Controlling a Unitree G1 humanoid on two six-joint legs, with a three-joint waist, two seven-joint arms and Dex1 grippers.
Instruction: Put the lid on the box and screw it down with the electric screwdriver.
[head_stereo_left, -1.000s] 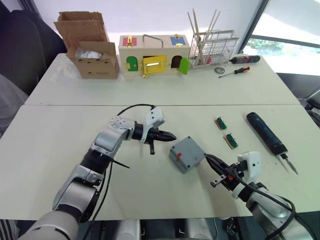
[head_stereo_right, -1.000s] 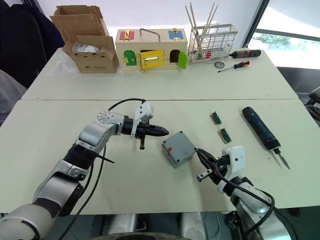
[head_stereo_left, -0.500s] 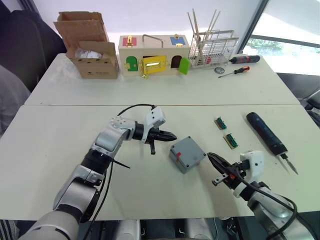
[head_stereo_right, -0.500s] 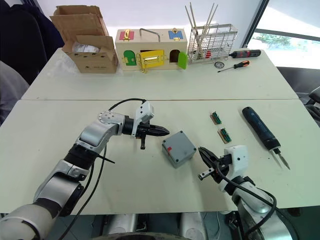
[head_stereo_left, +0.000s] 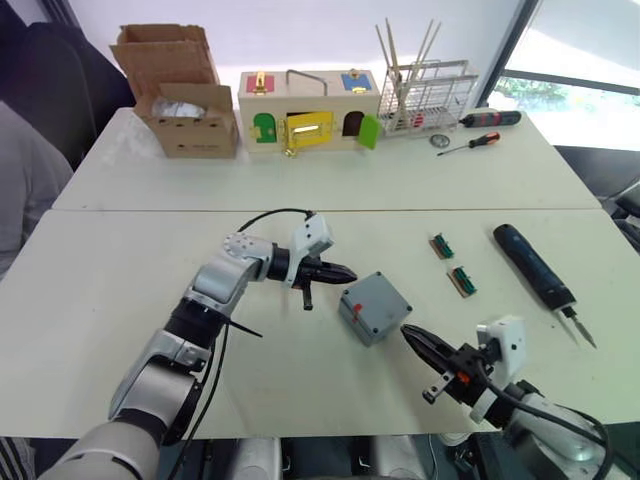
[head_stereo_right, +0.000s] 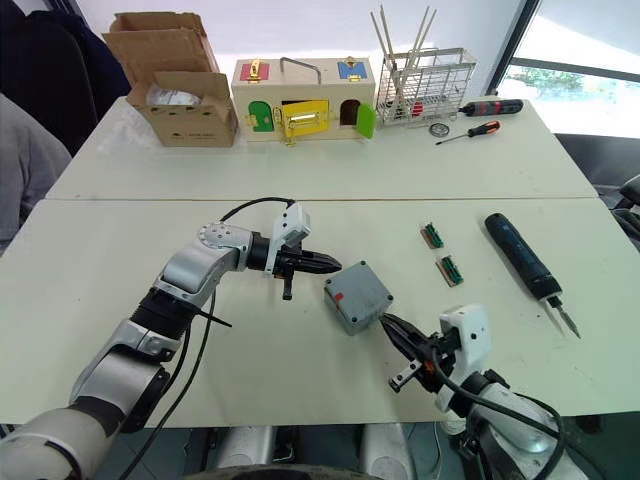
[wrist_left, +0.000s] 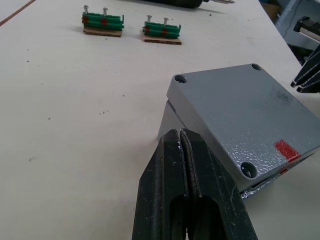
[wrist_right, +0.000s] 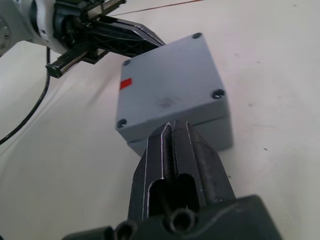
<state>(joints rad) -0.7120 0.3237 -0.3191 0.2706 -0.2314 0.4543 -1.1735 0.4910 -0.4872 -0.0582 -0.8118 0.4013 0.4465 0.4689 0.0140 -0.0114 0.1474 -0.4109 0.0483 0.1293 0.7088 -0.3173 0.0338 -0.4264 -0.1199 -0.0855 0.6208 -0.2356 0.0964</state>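
Observation:
The grey lid (head_stereo_left: 377, 299) with its red mark lies on top of the grey box (wrist_right: 215, 134) in the middle of the near table. My left gripper (head_stereo_left: 346, 272) is shut, and its tip is at the box's far-left corner, right by the wall under the lid (wrist_left: 245, 112). My right gripper (head_stereo_left: 405, 333) is shut too, with its tip close to the box's near side, just below the lid's edge (wrist_right: 167, 82). The dark electric screwdriver (head_stereo_left: 534, 268) lies on the table to the right, well away from both grippers, its bit pointing toward the near edge.
Two green terminal blocks (head_stereo_left: 442, 246) (head_stereo_left: 462, 281) lie between the box and the screwdriver. On the far table stand a cardboard box (head_stereo_left: 182, 92), a wooden box with coloured doors (head_stereo_left: 308, 112), a wire rack (head_stereo_left: 426, 96) and red-and-black screwdrivers (head_stereo_left: 489, 118). A person's sleeve (head_stereo_left: 25, 190) shows at the left.
My right gripper has drawn back toward the near edge, its tip shifting from the box's right corner to its near side. A person's sleeve has come further in at the left.

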